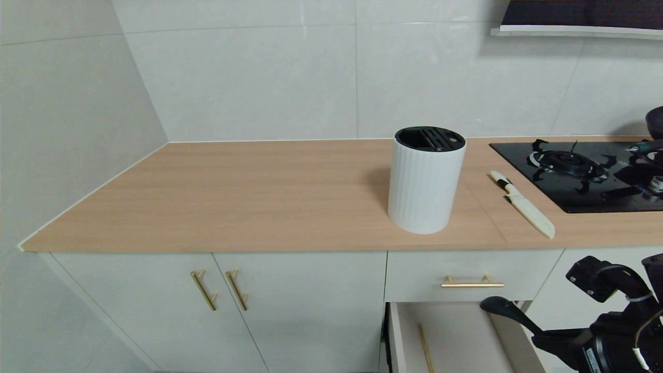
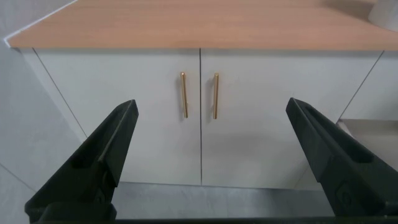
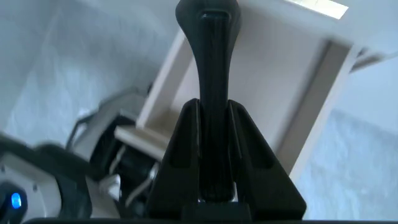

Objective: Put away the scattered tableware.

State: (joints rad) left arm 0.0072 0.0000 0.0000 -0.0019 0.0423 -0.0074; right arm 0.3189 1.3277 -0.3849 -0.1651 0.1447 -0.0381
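Note:
A white ribbed utensil holder (image 1: 424, 181) with a black slotted top stands upright on the wooden countertop (image 1: 248, 197). To its right lies a knife (image 1: 523, 204) with a cream blade, flat on the counter. Below the counter an open drawer (image 1: 396, 331) holds a thin wooden stick (image 1: 424, 347). My right gripper (image 1: 551, 341) (image 3: 214, 112) is shut on the handle of a black utensil (image 1: 500, 308) (image 3: 208, 37), whose rounded end hangs over the open drawer (image 3: 280, 62). My left gripper (image 2: 210, 106) is open and empty, low in front of the cabinet doors (image 2: 199, 118).
A black gas hob (image 1: 580, 173) fills the counter's right end, with a dark pot (image 1: 655, 122) at the edge. A shut drawer with a gold handle (image 1: 471, 284) sits above the open one. Tiled walls bound the counter behind and at the left.

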